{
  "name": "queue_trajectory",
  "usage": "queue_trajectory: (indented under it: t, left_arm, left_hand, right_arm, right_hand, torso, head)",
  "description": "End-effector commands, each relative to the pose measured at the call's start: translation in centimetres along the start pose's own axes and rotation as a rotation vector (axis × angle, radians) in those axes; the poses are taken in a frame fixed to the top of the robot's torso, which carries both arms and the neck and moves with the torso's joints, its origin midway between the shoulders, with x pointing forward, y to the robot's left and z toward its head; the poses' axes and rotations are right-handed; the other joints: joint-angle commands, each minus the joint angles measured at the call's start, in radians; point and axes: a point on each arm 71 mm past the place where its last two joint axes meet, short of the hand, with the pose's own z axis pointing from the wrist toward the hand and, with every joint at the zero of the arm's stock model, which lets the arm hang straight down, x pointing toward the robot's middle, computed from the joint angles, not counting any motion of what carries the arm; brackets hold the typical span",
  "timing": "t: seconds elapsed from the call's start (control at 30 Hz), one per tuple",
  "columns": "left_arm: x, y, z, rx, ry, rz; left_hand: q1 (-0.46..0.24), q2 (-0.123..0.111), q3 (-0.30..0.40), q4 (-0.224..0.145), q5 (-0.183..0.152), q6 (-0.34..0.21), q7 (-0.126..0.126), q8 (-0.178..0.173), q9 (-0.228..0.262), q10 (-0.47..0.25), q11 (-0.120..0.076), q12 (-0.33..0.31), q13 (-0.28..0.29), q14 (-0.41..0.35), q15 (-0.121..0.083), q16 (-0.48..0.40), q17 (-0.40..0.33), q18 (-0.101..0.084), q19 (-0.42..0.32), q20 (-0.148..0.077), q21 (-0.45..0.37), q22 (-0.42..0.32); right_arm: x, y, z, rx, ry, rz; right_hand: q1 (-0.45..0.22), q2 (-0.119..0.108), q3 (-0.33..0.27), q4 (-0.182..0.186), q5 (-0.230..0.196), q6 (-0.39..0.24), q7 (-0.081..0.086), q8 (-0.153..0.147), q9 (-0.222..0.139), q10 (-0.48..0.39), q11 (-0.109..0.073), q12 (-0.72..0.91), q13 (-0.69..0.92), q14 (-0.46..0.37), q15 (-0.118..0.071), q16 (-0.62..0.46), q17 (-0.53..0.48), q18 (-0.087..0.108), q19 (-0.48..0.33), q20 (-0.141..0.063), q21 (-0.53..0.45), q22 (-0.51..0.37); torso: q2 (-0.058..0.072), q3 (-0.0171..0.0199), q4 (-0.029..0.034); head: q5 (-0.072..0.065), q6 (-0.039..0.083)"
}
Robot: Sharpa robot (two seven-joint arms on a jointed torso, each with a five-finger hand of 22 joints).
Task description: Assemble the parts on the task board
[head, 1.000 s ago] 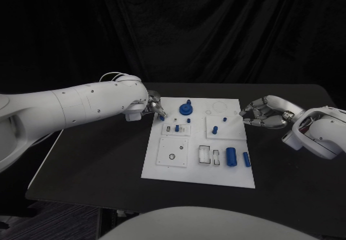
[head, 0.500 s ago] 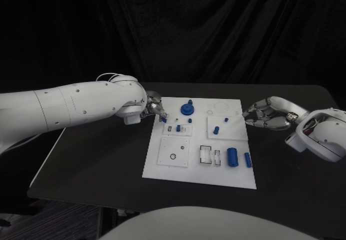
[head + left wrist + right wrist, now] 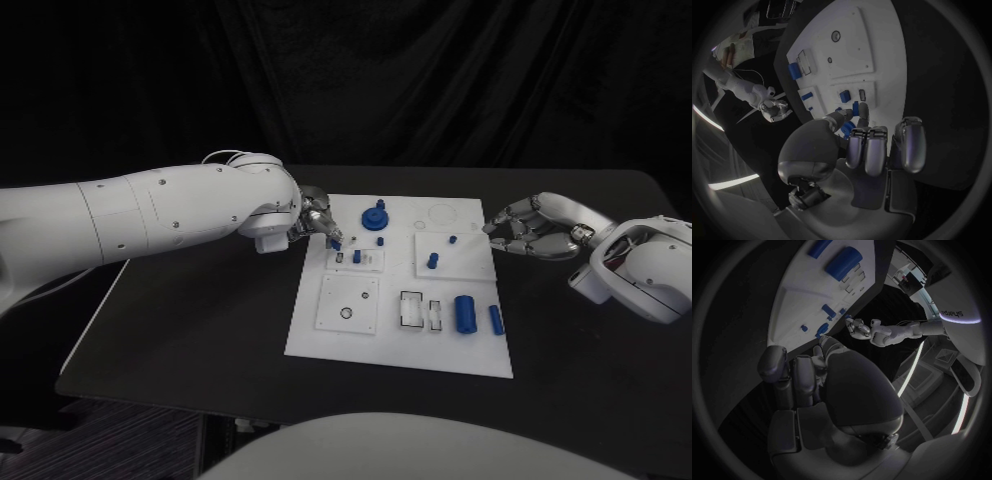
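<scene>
The white task board (image 3: pixel 332 335) lies mid-table. My left hand (image 3: pixel 312 217) hovers at the board's upper left edge and pinches a small blue part (image 3: pixel 335 241) between thumb and finger; the left wrist view shows that part (image 3: pixel 856 108) at my fingertips above the board (image 3: pixel 848 50). A blue round knob (image 3: pixel 374 214), small blue pegs (image 3: pixel 431 260) and a large blue cylinder (image 3: pixel 463 312) sit on the board. My right hand (image 3: pixel 531 228) hangs just off the board's right edge with its fingers curled in and nothing in them; the right wrist view shows it (image 3: pixel 811 375).
A thinner blue cylinder (image 3: pixel 493 319) lies beside the large one near the board's right edge. Square white inset plates (image 3: pixel 346 302) with holes and slots cover the board. Black table (image 3: pixel 188 320) surrounds the board on all sides.
My left hand has shifted a little to the right, carrying the small blue part over the board's upper left edge. The right hand has barely moved.
</scene>
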Motion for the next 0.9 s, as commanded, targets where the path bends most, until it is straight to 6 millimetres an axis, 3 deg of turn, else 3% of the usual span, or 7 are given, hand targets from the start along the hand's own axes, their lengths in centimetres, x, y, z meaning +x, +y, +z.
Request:
queue_trajectory:
  t: [0.03,0.9]
  left_arm:
    - [0.14,-0.06,0.29,0.025,-0.005,-0.015]
    - [1.13,0.17,1.04,0.031,0.022,-0.011]
  left_hand:
    - [-0.005,0.004,0.053,-0.045,-0.006,-0.005,-0.002,0.001,0.001,0.106,-0.004,0.004,0.263,0.104,-0.006,0.003,0.263,0.015,-0.002,-0.003,-0.007,0.064]
    - [-0.011,0.009,0.054,-0.033,-0.018,-0.007,0.000,-0.001,0.001,0.106,-0.002,0.004,0.263,0.104,-0.005,0.003,0.263,0.018,-0.010,-0.002,-0.015,0.055]
  right_arm:
    - [0.08,-0.11,0.01,0.011,0.001,0.001]
    - [0.09,-0.26,0.13,0.017,0.012,0.002]
  right_hand:
    - [0.009,0.001,0.005,-0.002,0.006,0.000,0.004,-0.003,-0.001,-0.008,0.001,-0.006,-0.002,-0.007,0.003,-0.001,-0.001,0.008,-0.007,0.000,-0.004,0.030]
    - [0.009,0.000,0.006,-0.002,0.006,-0.001,0.004,-0.003,-0.002,-0.008,0.001,-0.007,-0.003,-0.008,0.003,-0.002,-0.002,0.008,-0.008,0.000,-0.007,0.029]
  torso:
    - [0.001,-0.0020,-0.0015]
    - [0.000,-0.0008,-0.0014]
  head:
    - [0.002,0.000]
    - [0.007,0.000]
